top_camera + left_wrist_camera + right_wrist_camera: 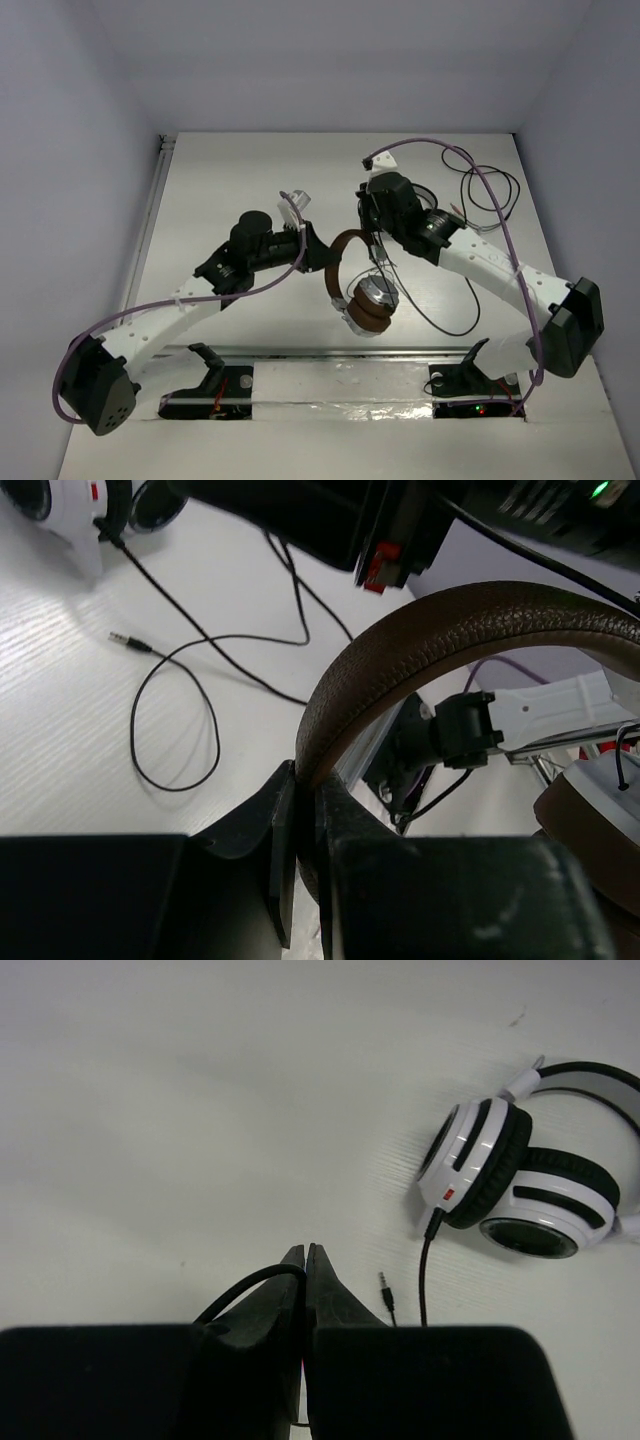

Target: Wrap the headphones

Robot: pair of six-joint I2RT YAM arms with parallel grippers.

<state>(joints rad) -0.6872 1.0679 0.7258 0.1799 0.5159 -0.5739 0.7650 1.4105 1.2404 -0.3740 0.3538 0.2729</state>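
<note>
The headphones hang above the table, with the brown headband [338,252] arching over the silver earcups and brown pads [372,306]. My left gripper [316,250] is shut on the headband [450,630]; in the left wrist view its jaws [305,780] pinch the leather edge. My right gripper [375,240] is just right of the headband and shut on the thin black cable [245,1285], which bends out of the left side of its closed tips [305,1252]. More of the cable [445,318] trails over the table to the right.
White-and-black striped headphones [520,1180] lie on the table beyond the right gripper, and they also show in the left wrist view [70,505]. A loose jack plug [385,1285] and loops of black cable [175,710] lie beside them. More cable coils at the far right [492,190].
</note>
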